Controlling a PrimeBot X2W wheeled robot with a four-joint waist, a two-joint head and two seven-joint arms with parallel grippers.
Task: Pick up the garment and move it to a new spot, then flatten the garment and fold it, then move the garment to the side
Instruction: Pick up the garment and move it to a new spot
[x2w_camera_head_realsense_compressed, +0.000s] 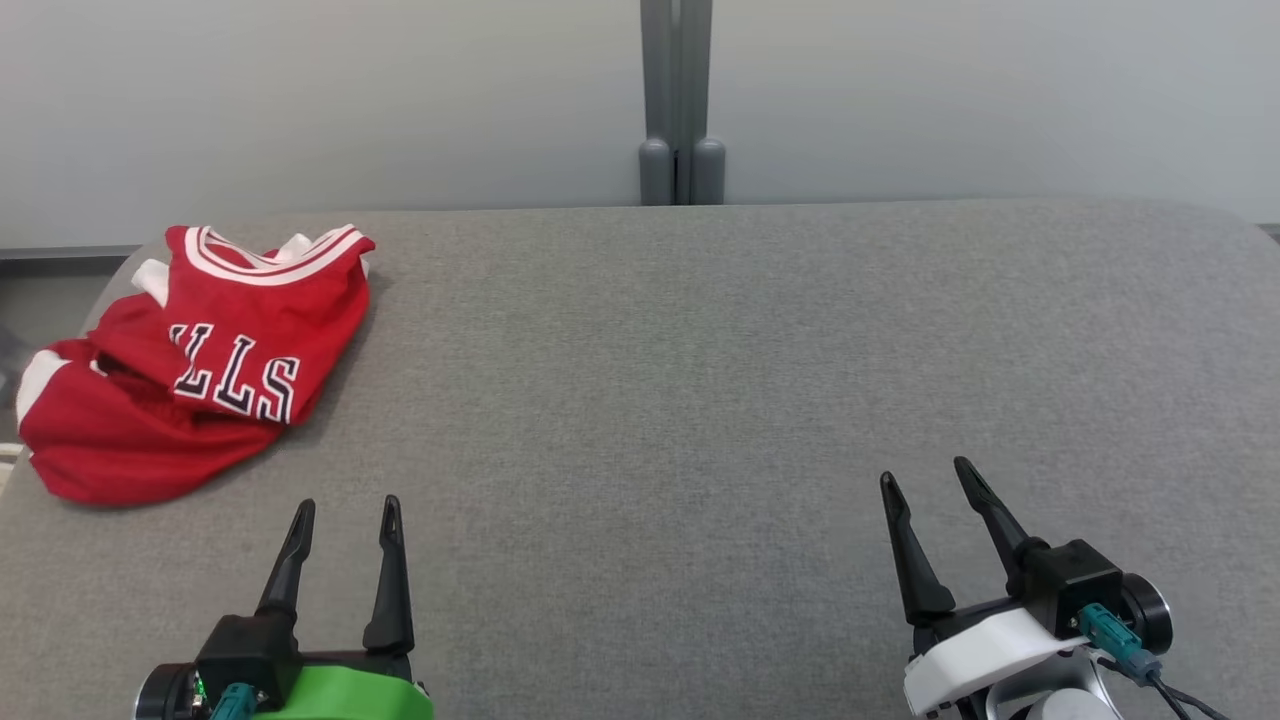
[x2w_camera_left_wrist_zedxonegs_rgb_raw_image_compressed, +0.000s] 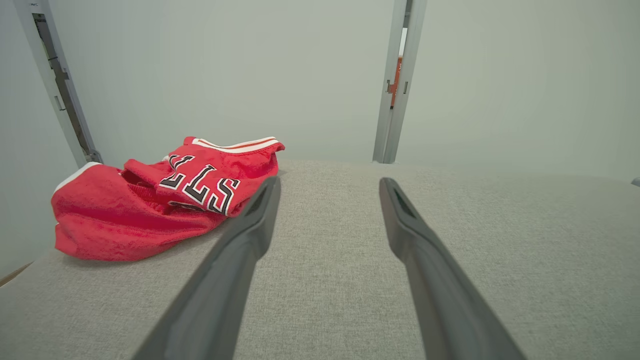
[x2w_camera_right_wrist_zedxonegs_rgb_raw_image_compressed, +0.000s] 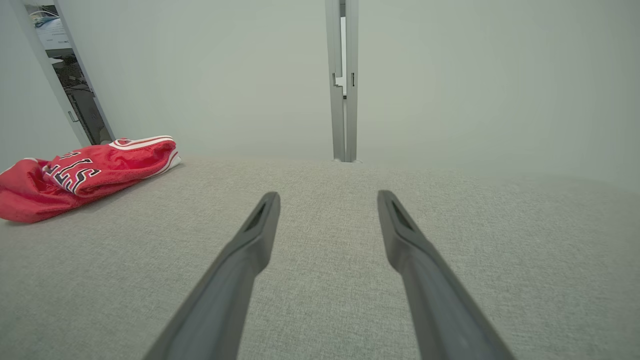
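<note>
The red garment (x2w_camera_head_realsense_compressed: 150, 440) bears black, white-edged letters "LLS".

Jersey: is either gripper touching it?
No: the left gripper and right gripper hang open, apart from the crumpled jersey.

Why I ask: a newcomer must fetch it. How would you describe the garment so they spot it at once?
Start at the wide grey cloth-covered table before the pale wall. At its far left corner, beyond the left pincer, the garment lies crumpled in a heap. It is bright red with white trim and black, white-edged letters, against plain grey all round.
</note>
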